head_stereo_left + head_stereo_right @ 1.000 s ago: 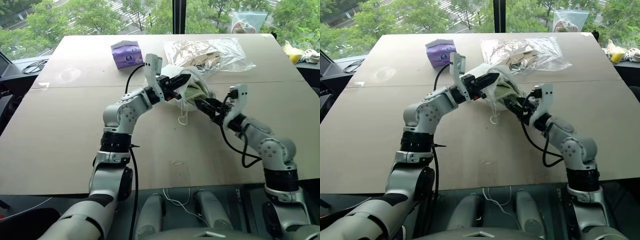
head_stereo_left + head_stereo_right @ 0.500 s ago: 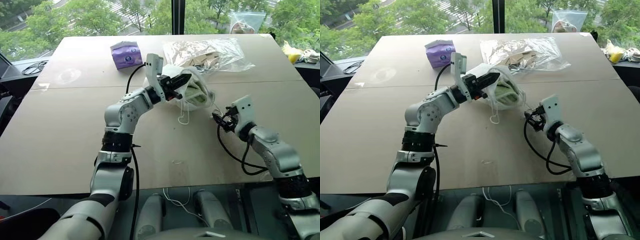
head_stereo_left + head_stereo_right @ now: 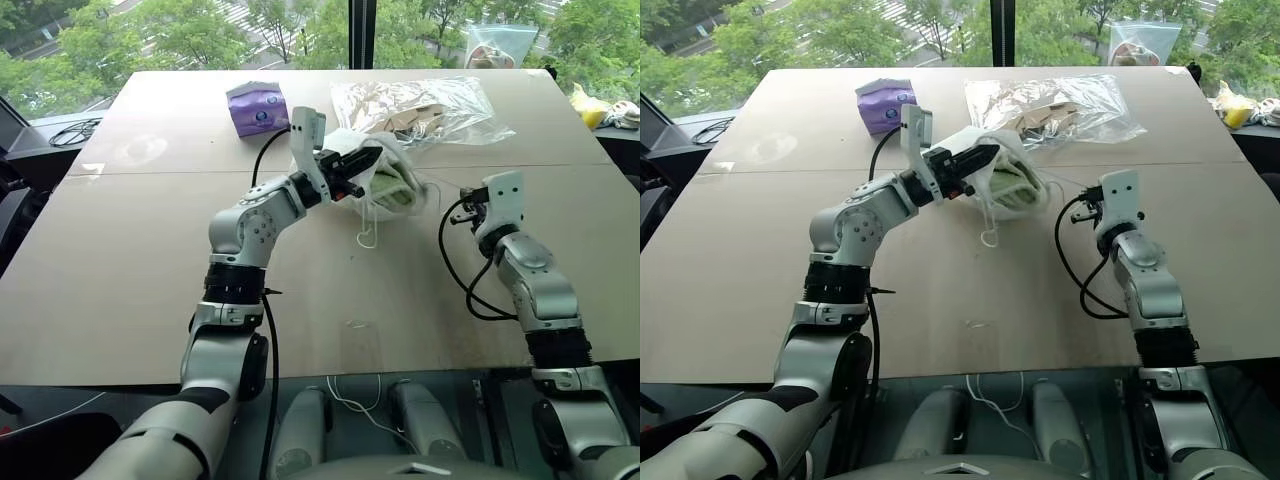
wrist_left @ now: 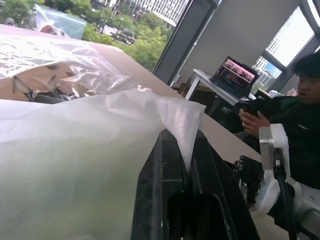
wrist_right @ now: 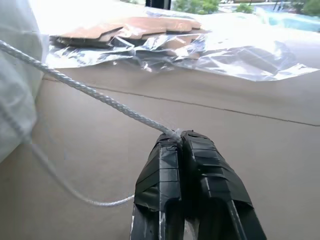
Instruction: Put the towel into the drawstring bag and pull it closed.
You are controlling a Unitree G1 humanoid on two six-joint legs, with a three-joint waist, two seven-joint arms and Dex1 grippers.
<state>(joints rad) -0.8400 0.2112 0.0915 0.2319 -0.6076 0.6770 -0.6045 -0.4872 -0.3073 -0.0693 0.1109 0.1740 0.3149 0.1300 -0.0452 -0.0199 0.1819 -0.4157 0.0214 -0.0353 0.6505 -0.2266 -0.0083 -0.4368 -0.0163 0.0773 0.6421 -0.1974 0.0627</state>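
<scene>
While the left gripper [image 3: 358, 166] pinches the thin white drawstring bag [image 3: 385, 175] by its rim, fingers closed, the pale green fluffy towel [image 3: 392, 190] sits inside it at frame centre. One purple packet [image 3: 256, 108] and one crinkled clear plastic bag [image 3: 425, 108] lie on the tan surface [image 3: 130, 260]. Right of centre, the right gripper [image 5: 181, 137] clamps one twisted white cord [image 5: 90, 91], pulled taut.

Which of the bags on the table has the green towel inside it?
The white drawstring bag, pinched by the left tool; the green towel shows through its mouth. The clear plastic bag behind it holds beige pieces.
</scene>
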